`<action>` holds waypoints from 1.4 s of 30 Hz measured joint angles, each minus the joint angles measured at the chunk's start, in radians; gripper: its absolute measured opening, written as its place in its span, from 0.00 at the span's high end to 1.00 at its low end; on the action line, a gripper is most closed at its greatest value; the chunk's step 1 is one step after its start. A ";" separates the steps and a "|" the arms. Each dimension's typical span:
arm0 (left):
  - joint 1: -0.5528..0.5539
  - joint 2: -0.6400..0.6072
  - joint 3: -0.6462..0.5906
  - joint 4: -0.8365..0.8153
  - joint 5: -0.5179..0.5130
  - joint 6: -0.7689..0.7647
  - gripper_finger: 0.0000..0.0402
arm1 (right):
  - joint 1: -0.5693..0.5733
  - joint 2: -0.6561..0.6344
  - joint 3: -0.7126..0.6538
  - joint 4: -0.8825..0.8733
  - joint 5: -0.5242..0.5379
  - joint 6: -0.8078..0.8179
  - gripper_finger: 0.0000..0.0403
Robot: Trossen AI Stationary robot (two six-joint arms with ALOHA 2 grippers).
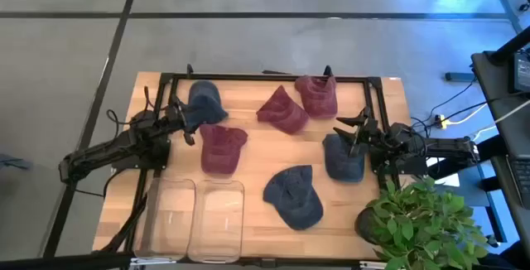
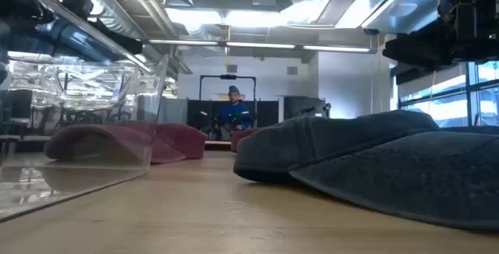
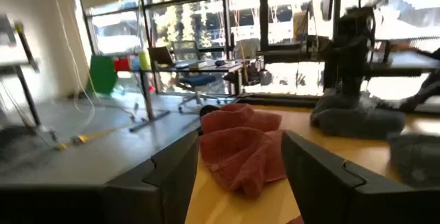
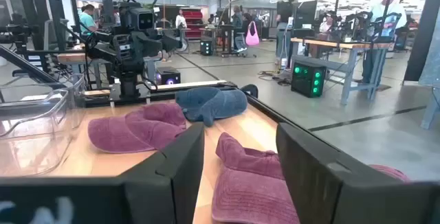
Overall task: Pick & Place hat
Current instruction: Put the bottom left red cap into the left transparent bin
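Several caps lie brim-down on the wooden table: blue ones (image 1: 203, 100), (image 1: 343, 159), (image 1: 294, 197) and maroon ones (image 1: 220, 147), (image 1: 284, 111), (image 1: 317, 96). My left gripper (image 1: 186, 125) hovers open between the far-left blue cap and the maroon cap beside it. In its wrist view (image 3: 240, 162) it faces a maroon cap (image 3: 240, 148). My right gripper (image 1: 344, 131) hovers open above the blue cap on the right. Its wrist view (image 4: 237, 162) shows a maroon cap (image 4: 251, 183) ahead. In the low view the nearest blue cap (image 2: 374, 156) fills the right side.
Two clear plastic bins (image 1: 170, 216), (image 1: 217, 216) stand at the near left edge, one also close in the low view (image 2: 78, 106). A potted plant (image 1: 422, 220) sits at the near right corner. A black frame (image 1: 248, 77) borders the far edge. A person (image 2: 234, 110) sits far behind.
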 joint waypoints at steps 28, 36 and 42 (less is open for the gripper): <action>0.000 0.000 0.000 0.001 0.028 -0.324 0.49 | 0.000 0.000 0.000 0.000 0.001 0.000 0.55; 0.000 0.000 0.001 0.039 0.022 -0.320 0.49 | 0.000 0.000 0.000 0.000 0.019 0.000 0.55; 0.000 0.083 0.131 -0.068 -0.055 -0.261 0.50 | 0.000 0.000 0.000 0.002 0.105 0.000 0.55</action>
